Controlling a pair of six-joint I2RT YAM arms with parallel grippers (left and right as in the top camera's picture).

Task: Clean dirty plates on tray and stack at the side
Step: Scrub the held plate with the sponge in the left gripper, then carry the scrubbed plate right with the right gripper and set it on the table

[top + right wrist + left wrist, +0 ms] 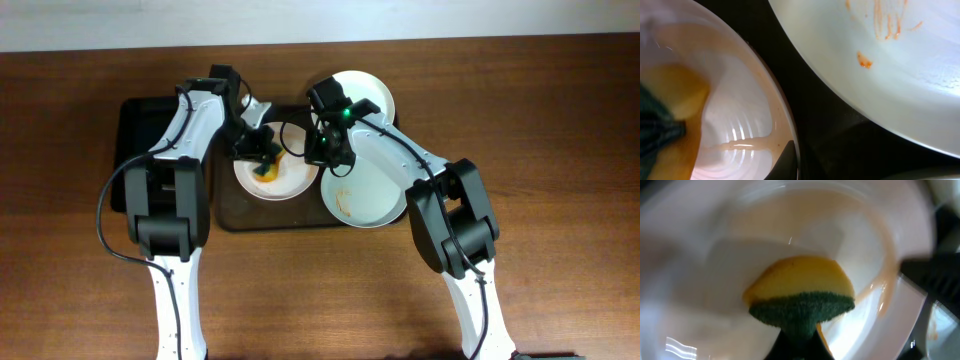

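Note:
A white dirty plate (285,185) lies on the left part of the dark brown tray (300,215). My left gripper (262,152) is shut on a yellow and green sponge (800,292) and presses it into this plate (740,225), which carries a thin orange film. My right gripper (322,150) is shut on the plate's right rim, with one finger (787,160) inside the rim. A pale blue-grey plate (370,195) with orange smears (885,22) lies on the tray's right part. A second white plate (365,90) lies at the tray's far right corner.
A smaller glossy black tray (140,130) lies to the left of the brown tray, under my left arm. Bare wooden table (560,120) surrounds both trays.

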